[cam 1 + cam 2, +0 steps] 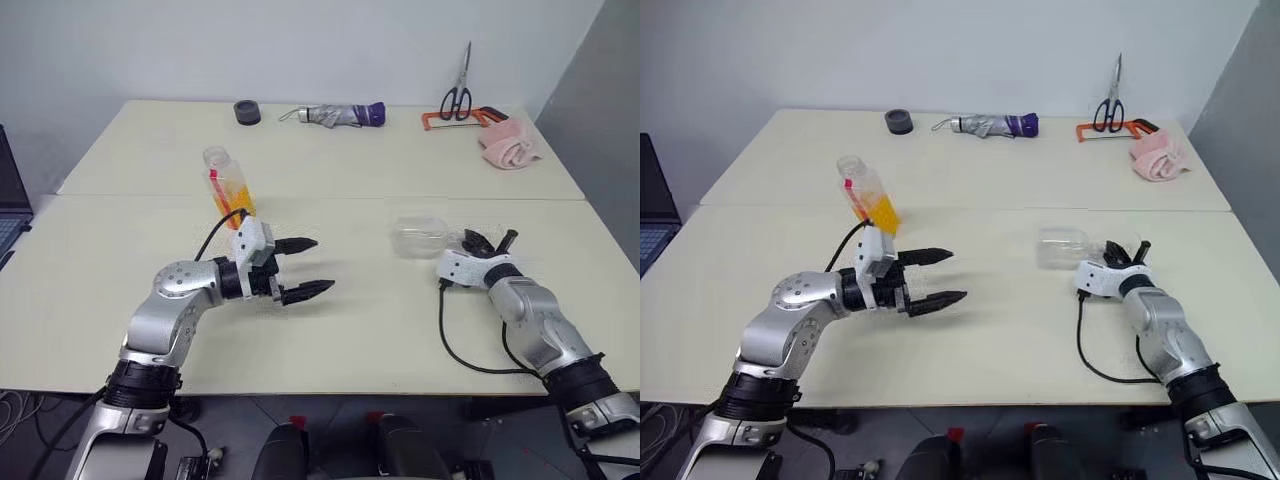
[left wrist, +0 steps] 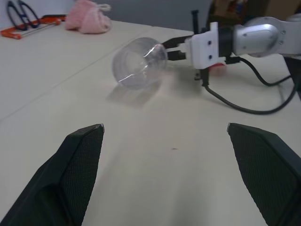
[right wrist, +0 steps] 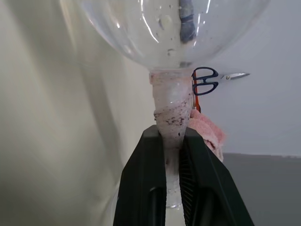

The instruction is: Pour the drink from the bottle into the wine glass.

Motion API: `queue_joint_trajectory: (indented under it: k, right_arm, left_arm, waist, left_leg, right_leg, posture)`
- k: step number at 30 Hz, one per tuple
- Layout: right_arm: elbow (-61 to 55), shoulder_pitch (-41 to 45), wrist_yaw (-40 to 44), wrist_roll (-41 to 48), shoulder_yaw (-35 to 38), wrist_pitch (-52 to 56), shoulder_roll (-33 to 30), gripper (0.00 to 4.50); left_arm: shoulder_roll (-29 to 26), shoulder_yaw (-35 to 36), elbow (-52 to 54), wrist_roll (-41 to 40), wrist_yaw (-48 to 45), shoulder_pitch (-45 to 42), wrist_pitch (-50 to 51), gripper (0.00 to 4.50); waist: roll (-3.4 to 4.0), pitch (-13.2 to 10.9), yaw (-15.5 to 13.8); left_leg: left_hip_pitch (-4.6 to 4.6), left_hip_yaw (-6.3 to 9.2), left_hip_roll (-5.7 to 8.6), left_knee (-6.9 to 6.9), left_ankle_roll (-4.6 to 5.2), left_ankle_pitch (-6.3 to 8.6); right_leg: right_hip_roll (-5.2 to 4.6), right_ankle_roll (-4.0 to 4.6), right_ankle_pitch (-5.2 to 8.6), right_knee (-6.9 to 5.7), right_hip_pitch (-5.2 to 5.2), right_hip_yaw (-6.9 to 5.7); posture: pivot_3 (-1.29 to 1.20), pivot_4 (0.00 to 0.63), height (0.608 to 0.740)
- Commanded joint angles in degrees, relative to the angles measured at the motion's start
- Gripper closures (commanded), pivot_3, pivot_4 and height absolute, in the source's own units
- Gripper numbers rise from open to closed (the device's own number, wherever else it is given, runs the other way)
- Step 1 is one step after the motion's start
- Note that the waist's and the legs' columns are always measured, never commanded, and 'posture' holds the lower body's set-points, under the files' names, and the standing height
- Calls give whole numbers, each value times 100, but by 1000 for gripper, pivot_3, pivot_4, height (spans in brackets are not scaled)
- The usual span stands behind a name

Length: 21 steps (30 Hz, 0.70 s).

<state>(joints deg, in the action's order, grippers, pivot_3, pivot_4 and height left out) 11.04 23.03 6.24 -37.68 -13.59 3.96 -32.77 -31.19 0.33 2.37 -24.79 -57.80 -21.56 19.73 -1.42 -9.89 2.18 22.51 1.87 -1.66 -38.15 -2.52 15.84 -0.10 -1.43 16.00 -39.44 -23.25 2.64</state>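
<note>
Bottle [image 1: 228, 186] left on table [image 1: 350, 320], wine glass [image 1: 420, 238] on its side right, scissors [image 1: 458, 95] far behind.

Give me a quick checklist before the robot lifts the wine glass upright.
1. Right gripper shut on the wine glass stem: ok.
2. Wine glass upright: not ok, it is held on its side above the table.
3. Left gripper open and empty: ok.
4. Bottle standing, drink inside: ok.
5. Bottle cap off: cannot tell.
6. Bottle apart from the glass: ok.
</note>
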Motion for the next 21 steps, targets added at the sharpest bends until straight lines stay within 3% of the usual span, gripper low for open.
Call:
queue_joint_trajectory:
  k: [1,5,8,14,21]
  right_arm:
    - [-438,387,93,1092,328,-581,634,4408]
    - [380,753,473,2398,456,-1036,1839,4408]
    - [1398,1170,611,2898,615,-1443,2391,4408]
    - [3177,1958,1043,3583,915,-2179,2871,4408]
    - [4652,2361,1278,3559,995,-2667,3191,4408]
  left_arm:
    - [4,405,271,-218,364,146,161,0]
    - [-72,531,740,-377,532,379,412,0]
    - [-111,654,1003,-445,730,453,591,0]
    - [-184,819,1545,-602,1140,534,974,0]
    - [-294,1029,1717,-808,1434,302,1331,0]
  waist:
    - [0,0,30]
    - [-1,0,70]
    - [-1,-1,53]
    - [-1,-1,-8]
    - [0,-1,84]
  left_leg:
    - [0,1,-1,0,0,0]
    - [-1,8,-6,3,0,0]
    - [1,15,-3,2,-2,-1]
    - [1,21,0,-1,-3,-2]
    - [-7,23,-2,7,-5,-3]
  right_leg:
    - [0,0,0,-1,0,0]
    - [1,1,0,-2,0,-6]
    - [-5,2,-1,-4,0,-10]
    - [-29,1,-2,-2,4,-11]
    - [-7,6,-2,-6,3,-13]
  posture:
    - [0,150,740]
    - [0,150,740]
    - [0,150,740]
    - [0,150,740]
    - [0,150,740]
